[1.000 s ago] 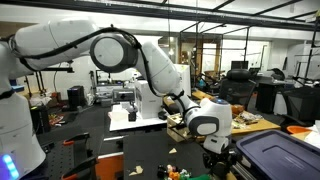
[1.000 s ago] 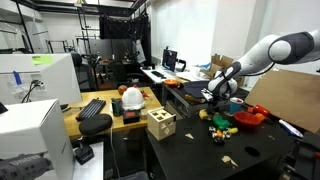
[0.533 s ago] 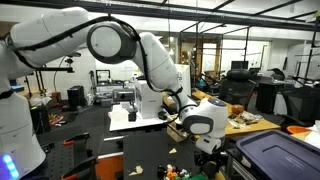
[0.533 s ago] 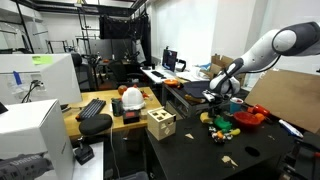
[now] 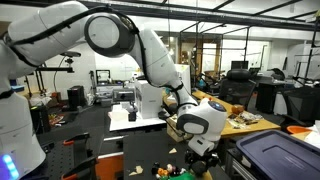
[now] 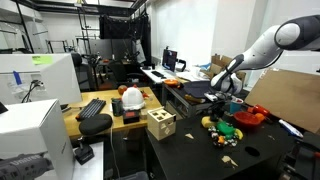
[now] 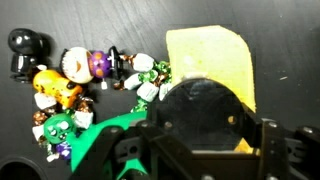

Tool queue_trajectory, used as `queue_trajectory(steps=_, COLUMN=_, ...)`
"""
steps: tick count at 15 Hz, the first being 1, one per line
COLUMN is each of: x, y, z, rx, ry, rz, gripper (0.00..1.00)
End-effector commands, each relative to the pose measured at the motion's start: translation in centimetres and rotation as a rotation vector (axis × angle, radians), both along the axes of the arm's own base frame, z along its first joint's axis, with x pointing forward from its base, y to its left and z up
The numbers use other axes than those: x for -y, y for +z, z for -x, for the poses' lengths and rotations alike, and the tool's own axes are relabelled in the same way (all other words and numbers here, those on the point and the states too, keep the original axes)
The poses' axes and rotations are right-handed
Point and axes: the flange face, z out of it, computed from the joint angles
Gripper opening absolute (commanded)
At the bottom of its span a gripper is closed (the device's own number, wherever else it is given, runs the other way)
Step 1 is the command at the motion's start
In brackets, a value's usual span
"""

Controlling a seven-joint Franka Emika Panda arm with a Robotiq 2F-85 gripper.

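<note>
In the wrist view my gripper (image 7: 205, 135) has a finger on each side of a dark round object (image 7: 200, 110) and looks shut on it. It hangs over a flat yellow piece (image 7: 215, 50) on the black table. A cluster of small toy figures (image 7: 90, 75) lies to the left of it, with a green piece (image 7: 100, 140) at the lower left. In both exterior views the gripper (image 5: 200, 160) (image 6: 215, 106) is low over the table, just beside the toy pile (image 6: 222, 127).
A blue-lidded dark bin (image 5: 280, 155) stands close beside the gripper. A wooden cube box (image 6: 160, 123), a red dish (image 6: 250, 117), a keyboard (image 6: 92, 108) and a large cardboard sheet (image 6: 285, 100) also show. Desks with monitors lie behind.
The arm has moved the gripper sideways over the table toward the toy pile. The grip on the dark round object looks unchanged.
</note>
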Motion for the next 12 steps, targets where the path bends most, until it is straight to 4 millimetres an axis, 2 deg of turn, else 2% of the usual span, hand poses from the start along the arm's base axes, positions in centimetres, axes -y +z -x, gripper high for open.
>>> queue_trajectory(steps=1, x=-1.5, y=-0.2, z=1.8, rx=-0.055, ry=0.027, rz=-0.111, gripper=0.52)
queue_trajectory(steps=6, x=-1.5, y=0.9, z=0.2, rx=0.009, ry=0.005, rz=0.019, gripper=0.52)
queue_trajectory(steps=12, x=-2.5, y=3.2, z=-2.2, rx=0.156, ry=-0.022, rz=0.285, gripper=0.52)
